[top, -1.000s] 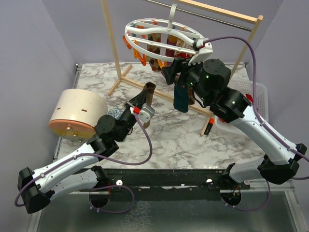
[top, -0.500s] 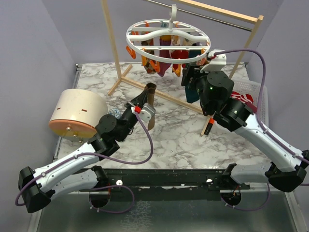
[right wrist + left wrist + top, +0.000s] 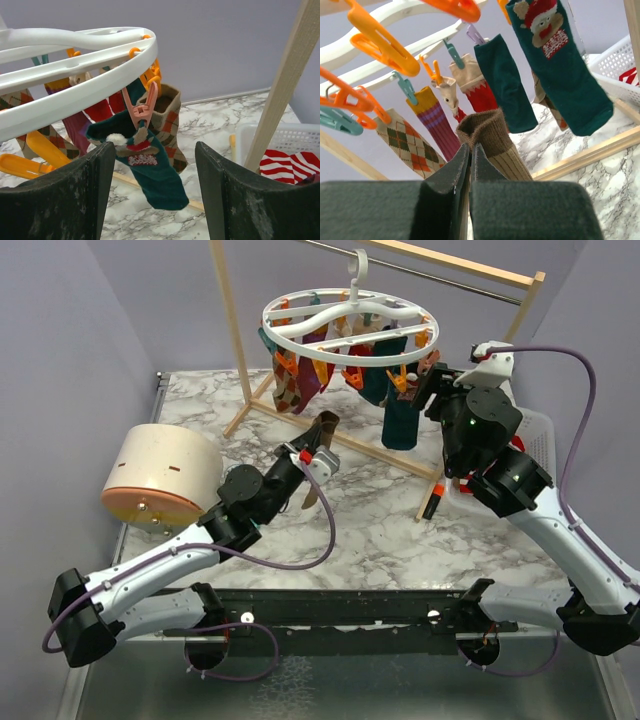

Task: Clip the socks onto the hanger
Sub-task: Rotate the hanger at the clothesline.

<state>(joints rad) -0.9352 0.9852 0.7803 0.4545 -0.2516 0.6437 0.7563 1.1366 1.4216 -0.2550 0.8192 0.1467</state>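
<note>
I count several socks clipped to the hanger; left claw pinches an unclipped brown sock, right claw spread empty.

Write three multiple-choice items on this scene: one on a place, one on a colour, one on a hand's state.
1. Where does the red-white striped sock lie? A on the hanger; B in the white basket; C on the marble.
2. What colour is the held sock in the left hand? A purple; B teal; C brown.
3. The right hand is: A shut on a clip; B open, holding nothing; C shut on a teal sock.
Key: 1 B, its stripes show inside the basket; 2 C, a brown ribbed cuff is pinched in the shut hand; 3 B, it gapes wide, gripping nothing.
</note>
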